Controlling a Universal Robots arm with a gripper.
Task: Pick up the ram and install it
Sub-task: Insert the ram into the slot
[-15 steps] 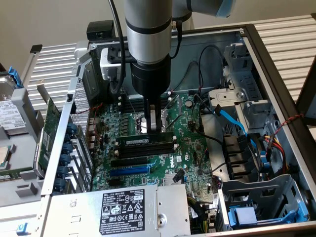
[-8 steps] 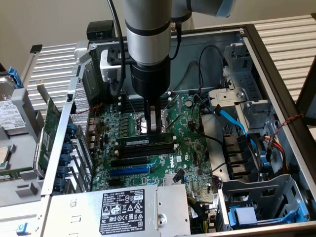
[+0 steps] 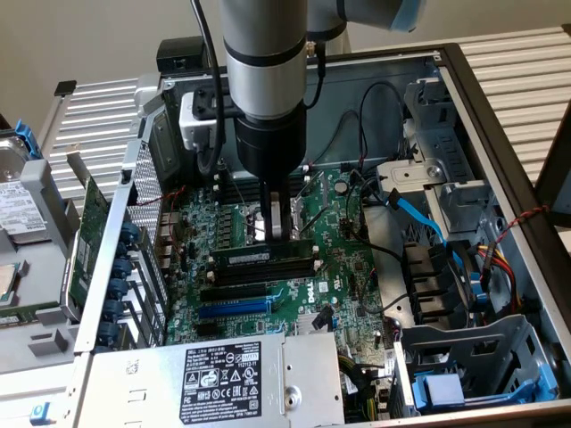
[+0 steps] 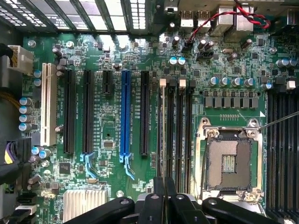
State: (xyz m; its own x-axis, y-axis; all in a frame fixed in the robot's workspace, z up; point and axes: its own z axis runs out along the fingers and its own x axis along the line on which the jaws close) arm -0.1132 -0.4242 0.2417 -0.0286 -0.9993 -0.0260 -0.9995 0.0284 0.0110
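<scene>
- The ram (image 3: 263, 257) is seen as a long, thin, dark green stick with a white label strip on its face. It stands on edge across the black memory slots near the middle of the motherboard (image 3: 348, 267).
- The gripper (image 3: 277, 234) is lowered straight down at 12 o'clock of the ram. Its fingers are drawn almost fully together and appear pinched on the ram's top edge.
- In the wrist view the black fingers (image 4: 154, 200) are seen nearly meeting over the row of black memory slots, beside the bare CPU socket (image 4: 229, 161).
- The blue slot (image 3: 234, 308) lies at 7 o'clock of the ram, apart from it.
- A white logo that seems to read DELL is printed on the board at 5 o'clock of the ram.
- A black-and-white label (image 3: 227, 373) with certification marks is fixed on the grey power supply at 6 o'clock; its small print cannot be read.
- A hard drive (image 3: 22, 209) with a white printed label lies at 9 o'clock, outside the case; its writing cannot be made out either.
- The open metal computer case (image 3: 482, 116) is laid on a pale slatted surface (image 3: 508, 53), visible at 2 o'clock and 10 o'clock.
- A plain light wall is seen at 11 o'clock.
</scene>
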